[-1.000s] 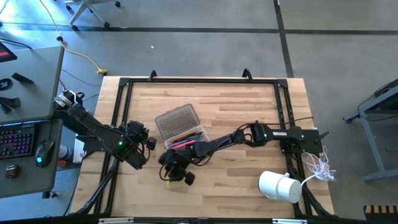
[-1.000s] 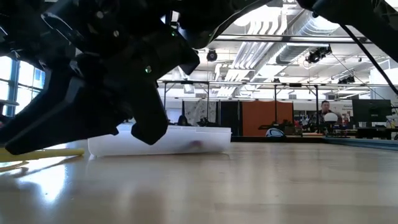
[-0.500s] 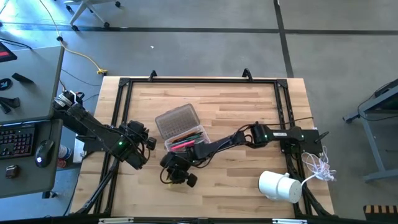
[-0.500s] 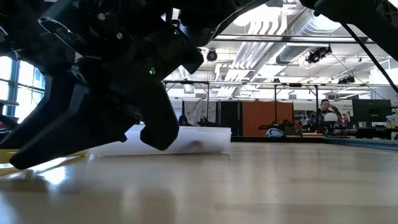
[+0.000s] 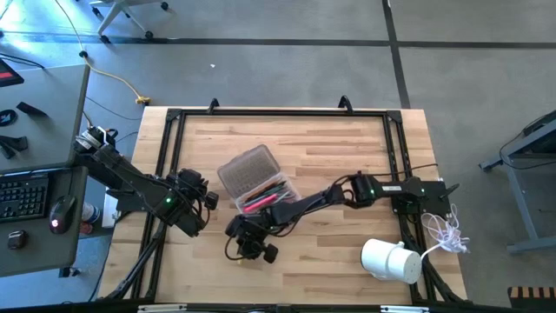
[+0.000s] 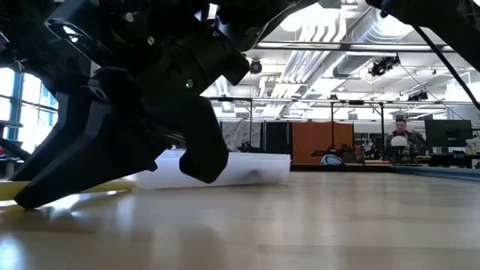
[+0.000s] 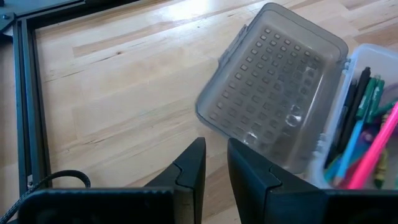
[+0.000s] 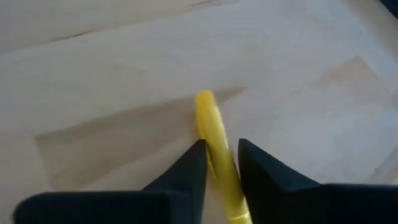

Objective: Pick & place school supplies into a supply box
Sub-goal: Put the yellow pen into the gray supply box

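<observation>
The supply box (image 5: 257,181) lies open on the table's middle. Its ribbed grey lid (image 7: 273,87) is folded back flat, and the clear base (image 5: 268,196) holds several pens in pink, green and blue. My right gripper (image 8: 221,167) is down at the table near of the box, with a yellow marker (image 8: 210,121) running between its fingers. In the low view the marker (image 6: 105,186) lies flat on the wood. My left gripper (image 7: 216,168) waits left of the box, part open and empty, pointing at the lid. My right gripper is closing its two fingers around the yellow marker. They close on the barrel (image 8: 219,155) some way back from its free end. The fingers slant down from above and run along the marker. The marker lies on the table.
A white cylinder (image 5: 389,259) and a white cord (image 5: 447,230) sit by the table's right near corner. Black frame rails (image 5: 165,156) run along the table's sides. Bare wood lies right of the box. A person (image 6: 400,142) stands far back in the room.
My right gripper has sunk to the table top and shifted a little toward the near edge, over the yellow marker. The supply box has slid and turned slightly toward the table's right.
</observation>
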Controlling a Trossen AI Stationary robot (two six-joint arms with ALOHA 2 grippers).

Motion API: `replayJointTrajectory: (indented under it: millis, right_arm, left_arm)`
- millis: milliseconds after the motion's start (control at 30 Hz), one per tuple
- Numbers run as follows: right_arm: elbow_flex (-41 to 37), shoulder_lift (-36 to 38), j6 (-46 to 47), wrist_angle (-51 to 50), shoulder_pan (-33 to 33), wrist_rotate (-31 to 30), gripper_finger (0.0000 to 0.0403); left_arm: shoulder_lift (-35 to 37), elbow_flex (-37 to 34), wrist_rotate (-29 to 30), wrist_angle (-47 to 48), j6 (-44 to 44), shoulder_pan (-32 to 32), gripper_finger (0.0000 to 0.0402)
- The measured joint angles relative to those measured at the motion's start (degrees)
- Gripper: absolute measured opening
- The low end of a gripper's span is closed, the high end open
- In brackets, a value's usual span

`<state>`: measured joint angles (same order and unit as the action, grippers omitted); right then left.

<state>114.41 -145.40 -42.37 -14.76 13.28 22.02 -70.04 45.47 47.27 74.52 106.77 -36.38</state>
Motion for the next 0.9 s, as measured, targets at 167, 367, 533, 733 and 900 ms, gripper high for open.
replayJointTrajectory:
  millis: [167, 367, 533, 733, 900]
  right_arm:
    - [0.00, 0.00, -0.10, -0.05, 0.93, -0.63, 0.0029]
    - [-0.11, -0.09, -0.44, 5.62, 1.95, -4.80, 0.0023]
    - [-0.11, 1.68, -1.96, 7.20, 3.47, -21.25, 0.0045]
    - [-0.09, 3.29, -6.20, 8.61, 3.95, -50.44, 0.0020]
    - [-0.09, 3.57, -2.21, 2.12, 1.71, -65.21, 0.0020]
  left_arm:
    - [0.00, 0.00, -0.02, 0.00, 0.02, -0.01, 0.0101]
    - [0.00, 0.00, -0.04, -0.01, 0.02, -0.02, 0.0101]
    - [0.00, 0.00, -0.15, 0.06, -0.66, -0.02, 0.0101]
    - [0.00, 0.00, -0.70, -0.06, -1.96, -0.02, 0.0101]
    - [0.00, 0.00, -2.62, -0.13, -1.95, -0.02, 0.0101]
